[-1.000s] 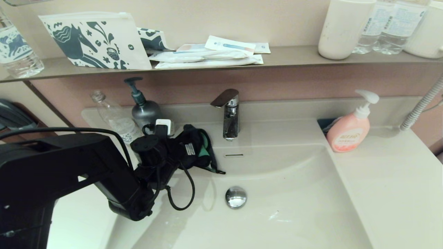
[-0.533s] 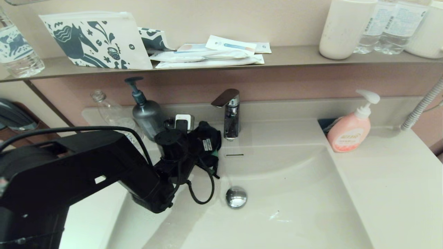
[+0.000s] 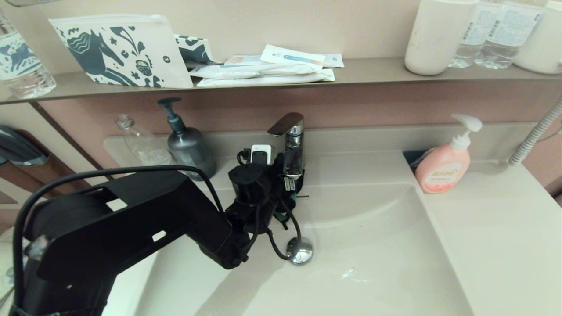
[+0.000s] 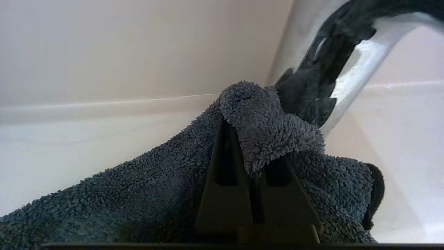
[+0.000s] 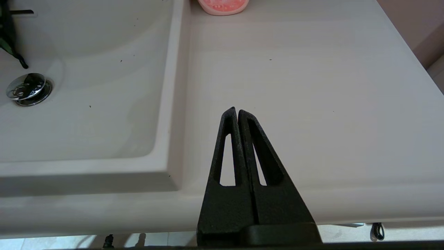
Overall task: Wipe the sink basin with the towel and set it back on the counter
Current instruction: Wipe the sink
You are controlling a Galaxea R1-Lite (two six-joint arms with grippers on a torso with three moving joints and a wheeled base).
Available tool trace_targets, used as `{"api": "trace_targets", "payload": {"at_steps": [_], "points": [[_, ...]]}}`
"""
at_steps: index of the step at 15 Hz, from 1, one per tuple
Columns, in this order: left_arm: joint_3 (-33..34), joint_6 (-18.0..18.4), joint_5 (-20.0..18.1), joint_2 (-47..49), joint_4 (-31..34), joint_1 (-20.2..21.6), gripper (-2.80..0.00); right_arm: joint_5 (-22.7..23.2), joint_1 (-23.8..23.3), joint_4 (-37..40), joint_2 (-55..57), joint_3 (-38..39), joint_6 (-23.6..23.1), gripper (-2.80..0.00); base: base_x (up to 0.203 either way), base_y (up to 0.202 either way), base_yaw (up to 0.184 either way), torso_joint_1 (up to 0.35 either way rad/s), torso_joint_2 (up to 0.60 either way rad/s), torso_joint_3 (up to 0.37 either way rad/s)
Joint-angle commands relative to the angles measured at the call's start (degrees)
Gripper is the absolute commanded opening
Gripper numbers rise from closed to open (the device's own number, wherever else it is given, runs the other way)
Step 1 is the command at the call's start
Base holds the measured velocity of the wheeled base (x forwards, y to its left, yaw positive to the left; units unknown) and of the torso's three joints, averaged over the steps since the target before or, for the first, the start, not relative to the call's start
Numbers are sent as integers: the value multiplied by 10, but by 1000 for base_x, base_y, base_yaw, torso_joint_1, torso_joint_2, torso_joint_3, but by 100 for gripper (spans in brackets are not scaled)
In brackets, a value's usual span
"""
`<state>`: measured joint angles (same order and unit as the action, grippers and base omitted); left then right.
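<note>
While clamped shut on the towel (image 4: pixel 270 132), left gripper (image 4: pixel 255 156) sits at sink basin (image 3: pixel 373 263) rear wall, beneath faucet (image 3: pixel 292 145); basin floor lies nearer the robot

Rear of sink basin (image 3: pixel 373 263) crowded: left gripper (image 3: pixel 287 193) with bunched towel (image 4: pixel 138 187) pressed against faucet (image 3: pixel 292 145), just above overflow slot. Drain plug (image 3: pixel 300 251) directly in front, cable loop hanging onto it. Dark pump bottle (image 3: pixel 189 145) and clear bottle (image 3: pixel 142 145) block back-left corner. Pink soap dispenser (image 3: pixel 443 166) blocks back-right corner of tabletop (image 3: pixel 496 245). Right half of basin open. Broad bare tabletop ahead of right gripper (image 5: pixel 236 111), jaws together. Shelf (image 3: pixel 360 72) overhangs faucet area, limits approach from above.
</note>
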<state>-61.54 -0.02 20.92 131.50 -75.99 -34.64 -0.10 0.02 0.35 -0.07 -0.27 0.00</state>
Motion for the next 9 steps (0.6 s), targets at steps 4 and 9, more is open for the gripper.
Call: {"api": "trace_targets", "payload": {"at_steps": [4,9], "points": [[3,-1,-2,4,-5,27,-280,0,1,0,1,0,0,-280,0,0,0,0,0,0],[82,-2,-62,-21,-44,114,-280,0,0,0,1,0,0,-280,0,0,0,0,0,0]]}}
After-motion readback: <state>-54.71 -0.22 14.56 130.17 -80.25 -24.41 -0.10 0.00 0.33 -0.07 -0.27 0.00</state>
